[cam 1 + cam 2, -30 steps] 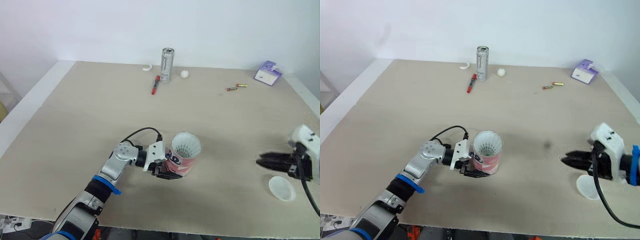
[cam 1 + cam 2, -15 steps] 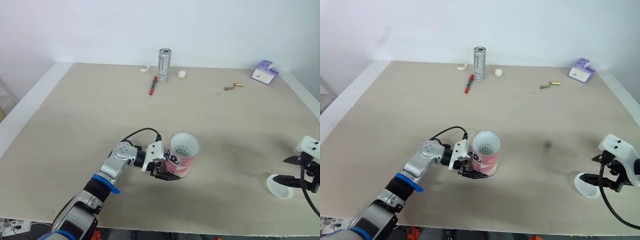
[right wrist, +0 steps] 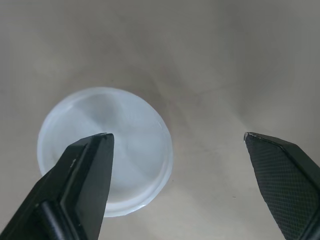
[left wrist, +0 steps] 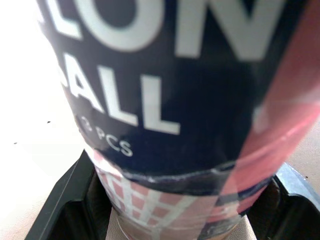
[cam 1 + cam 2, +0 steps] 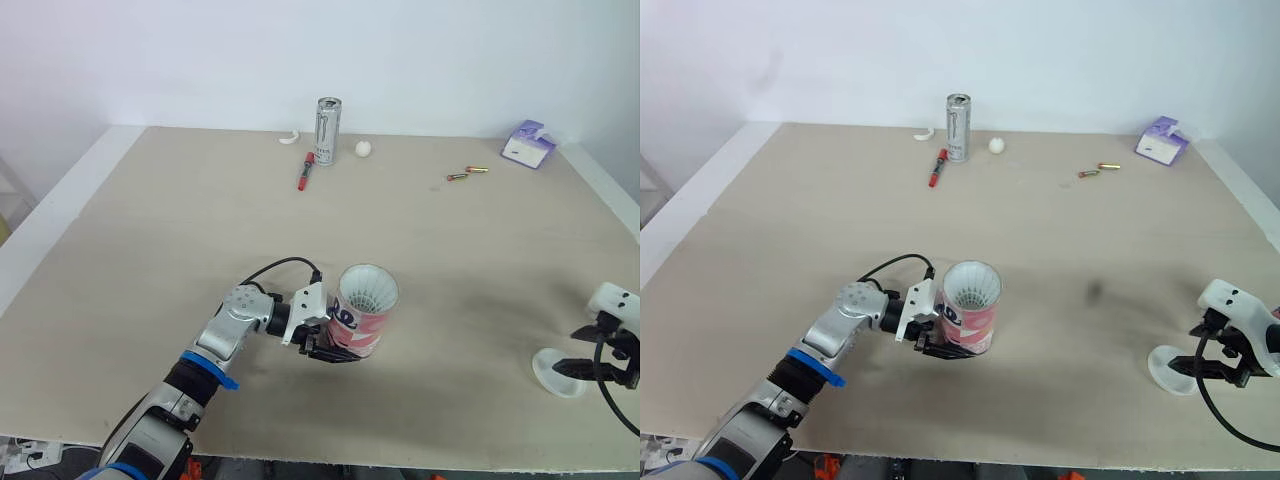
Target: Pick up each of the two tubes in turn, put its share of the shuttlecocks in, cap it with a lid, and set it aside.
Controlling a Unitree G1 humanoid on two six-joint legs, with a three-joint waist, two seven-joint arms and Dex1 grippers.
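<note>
The head views show the tube (image 5: 362, 318) near the front middle of the counter (image 5: 150, 230), with its long axis about vertical, its open mouth up, and a white shuttlecock (image 5: 368, 289) skirt inside. The left wrist view adds the tube's printed wall, with the left gripper (image 5: 333, 349) fingers (image 4: 60, 205) clamped on its lower part from both sides. The left arm lies low, forearm forward, wrist turned toward the robot's right. The right wrist view shows the right gripper (image 3: 177, 136) with its fingers apart above the flat white lid (image 3: 115, 145), one finger overlapping it. This arm points leftward at the counter's front right.
</note>
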